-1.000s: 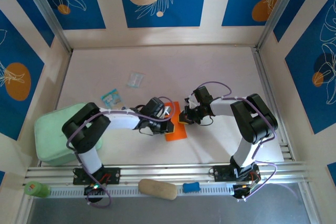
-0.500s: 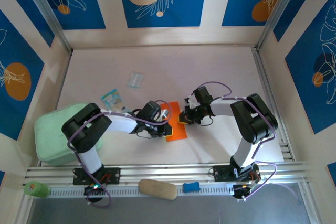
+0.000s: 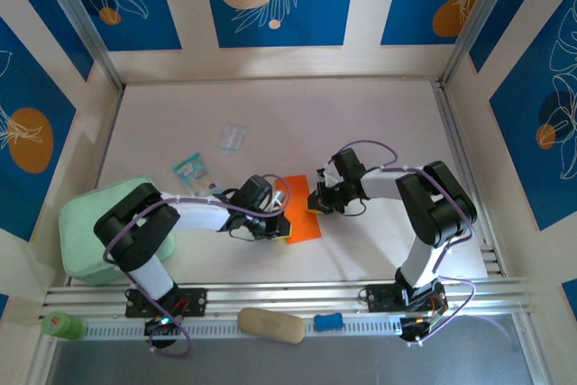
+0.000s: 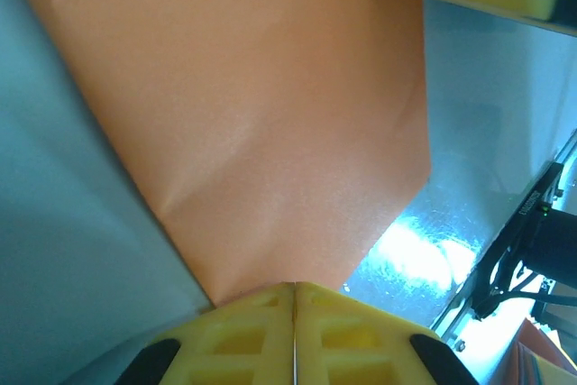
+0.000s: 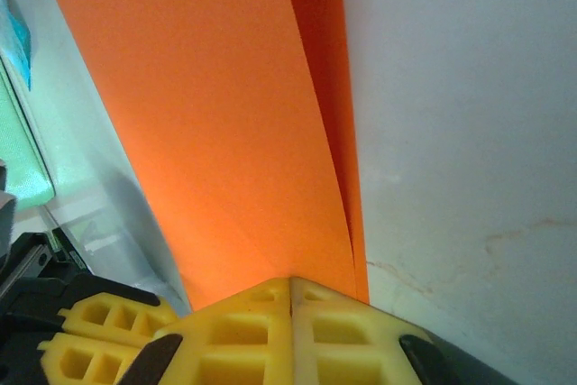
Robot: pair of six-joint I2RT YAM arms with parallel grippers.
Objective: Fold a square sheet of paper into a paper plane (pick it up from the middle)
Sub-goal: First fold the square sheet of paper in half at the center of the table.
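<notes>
The square sheet of paper (image 3: 305, 215) lies folded into a narrow orange strip between my two arms at mid-table. My left gripper (image 3: 280, 222) is shut, and its yellow tips rest at the strip's left edge. Through the left wrist camera the paper (image 4: 270, 114) spreads out from the shut left gripper (image 4: 293, 288), softly creased near the tips. My right gripper (image 3: 315, 204) is shut and presses on the strip's right edge. The right wrist camera shows the paper (image 5: 207, 114) with a folded flap along its right side, running up from the shut right gripper (image 5: 290, 281).
A mint green pad (image 3: 90, 227) sits at the left. A blue-and-white packet (image 3: 189, 167) and a clear wrapper (image 3: 232, 137) lie behind the left arm. On the front rail are a tan block (image 3: 270, 325), a small blue piece (image 3: 328, 321) and a green bottle (image 3: 61, 324).
My left gripper has slid leftward off the middle of the paper to its left edge, uncovering more orange. The right gripper and the paper have stayed put.
</notes>
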